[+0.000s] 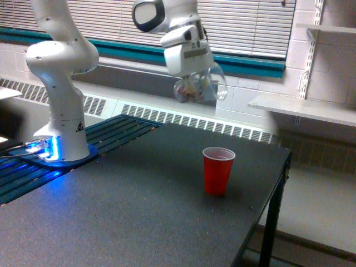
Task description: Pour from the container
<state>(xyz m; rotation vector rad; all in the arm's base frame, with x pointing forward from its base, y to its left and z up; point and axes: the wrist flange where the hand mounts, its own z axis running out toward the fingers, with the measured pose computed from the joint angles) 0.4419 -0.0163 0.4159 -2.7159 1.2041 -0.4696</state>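
Note:
A small clear container with brownish-pink bits inside hangs in the air, blurred by motion and slightly tilted. My gripper is shut on the container; its fingers are mostly hidden behind the white hand. The container sits well above the table and up and to the exterior view's left of a red plastic cup. That red cup stands upright on the dark table, near its right edge.
The arm's white base stands at the exterior view's left on a blue-lit mount. The table's right edge drops off beside the red cup. A white shelf juts from the wall at the right.

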